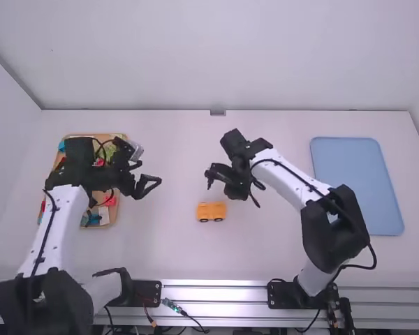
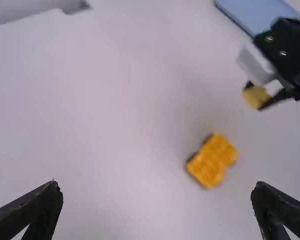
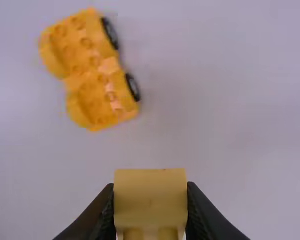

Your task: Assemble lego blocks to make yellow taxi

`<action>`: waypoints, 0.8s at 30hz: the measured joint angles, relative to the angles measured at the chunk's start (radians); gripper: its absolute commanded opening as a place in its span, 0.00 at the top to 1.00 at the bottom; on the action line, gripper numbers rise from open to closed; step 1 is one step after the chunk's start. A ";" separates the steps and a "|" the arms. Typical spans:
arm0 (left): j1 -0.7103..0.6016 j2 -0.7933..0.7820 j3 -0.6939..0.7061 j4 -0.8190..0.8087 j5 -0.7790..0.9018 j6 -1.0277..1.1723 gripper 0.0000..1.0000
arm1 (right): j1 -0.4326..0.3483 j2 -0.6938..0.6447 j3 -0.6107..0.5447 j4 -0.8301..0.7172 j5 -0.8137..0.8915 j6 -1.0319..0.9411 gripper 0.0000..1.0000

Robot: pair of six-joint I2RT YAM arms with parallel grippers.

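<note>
Has the yellow car [image 1: 211,211] standing on its wheels near the middle of the surface [image 1: 171,251]. At one o'clock from it, grips a yellow block [image 3: 150,200] in the right claw [image 1: 233,194]. At ten, has the left claw [image 1: 151,174] spread wide, released. Holds assorted blocks [image 1: 109,199] at nine, a blue tray [image 1: 363,174] at three.

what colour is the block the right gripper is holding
Yellow block, seen best in the right wrist view.
</note>
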 measured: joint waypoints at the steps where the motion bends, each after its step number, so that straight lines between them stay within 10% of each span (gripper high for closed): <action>1: -0.003 0.032 0.013 -0.071 0.026 0.144 0.01 | 0.021 0.000 0.000 -0.007 0.011 -0.034 1.00; 10: 0.003 0.200 0.018 -0.296 0.100 1.018 0.01 | 0.043 0.000 -0.008 0.043 0.032 -0.107 1.00; 24: 0.021 0.218 0.018 -0.292 0.072 1.258 0.01 | 0.120 0.000 -0.045 0.217 0.024 -0.100 1.00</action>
